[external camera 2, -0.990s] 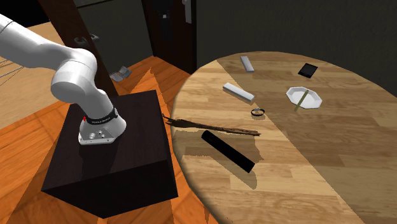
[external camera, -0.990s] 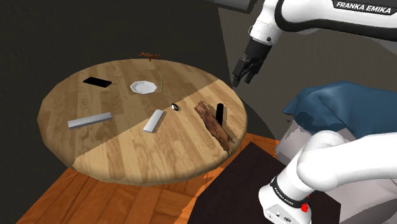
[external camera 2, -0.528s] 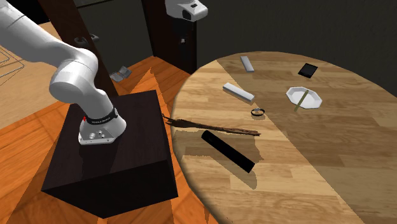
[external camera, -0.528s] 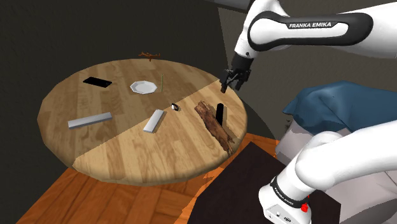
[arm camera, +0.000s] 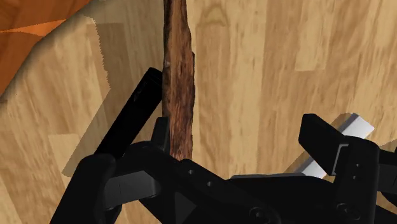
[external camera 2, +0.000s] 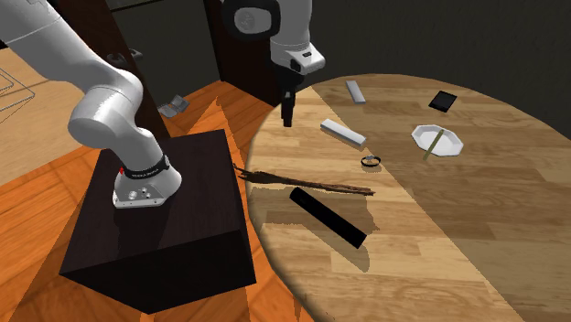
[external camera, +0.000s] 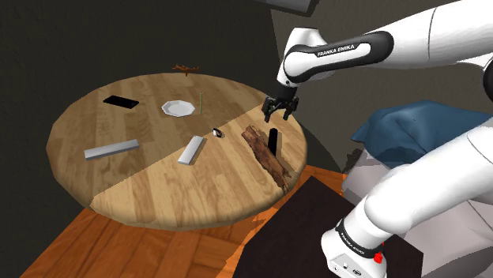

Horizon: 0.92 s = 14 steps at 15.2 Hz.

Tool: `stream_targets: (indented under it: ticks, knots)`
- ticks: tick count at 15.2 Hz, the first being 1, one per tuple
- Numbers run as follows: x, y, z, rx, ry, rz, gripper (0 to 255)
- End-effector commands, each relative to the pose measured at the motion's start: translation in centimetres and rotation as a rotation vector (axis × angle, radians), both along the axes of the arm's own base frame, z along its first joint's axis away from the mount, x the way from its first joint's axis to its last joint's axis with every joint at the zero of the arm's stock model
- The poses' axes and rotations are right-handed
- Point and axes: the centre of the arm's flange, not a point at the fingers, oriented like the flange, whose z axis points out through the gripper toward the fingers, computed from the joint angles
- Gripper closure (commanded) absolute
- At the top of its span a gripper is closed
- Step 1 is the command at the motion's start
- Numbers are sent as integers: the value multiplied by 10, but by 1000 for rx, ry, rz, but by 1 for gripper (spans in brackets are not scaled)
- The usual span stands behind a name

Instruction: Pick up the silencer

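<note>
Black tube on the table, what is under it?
The black tube lies on the wooden table. The brown bark strip lies beside it. The patch right beneath the tube is covered.

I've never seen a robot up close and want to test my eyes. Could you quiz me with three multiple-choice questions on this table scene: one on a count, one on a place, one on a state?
1. How many grey bars lie on the table?
A) one B) four C) two

2. Where does the black cylinder lie?
A) alone at the table's middle B) beside the brown strip of wood, near the table's edge C) on top of a grey bar

3. How is the end effector?
A) open, holding nothing B) shut on the black cylinder C) shut on a grey bar

Answers:
1 C: two separate bars lie flat on the wood.
2 B: the cylinder lies alongside the strip by the rim.
3 A: in the wrist view its fingers stand apart and clasp nothing.
</note>
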Motion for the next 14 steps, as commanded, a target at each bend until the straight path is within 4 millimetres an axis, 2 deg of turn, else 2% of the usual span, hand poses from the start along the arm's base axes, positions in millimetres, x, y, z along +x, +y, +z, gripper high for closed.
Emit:
stream_targets:
  ticks: [1,8,14]
  knots:
    - [12,-12,-21,-9,7,-42,0]
    - [49,-61,-90,-39,37,-184,0]
    - [72,-108,-149,-65,62,-306,0]
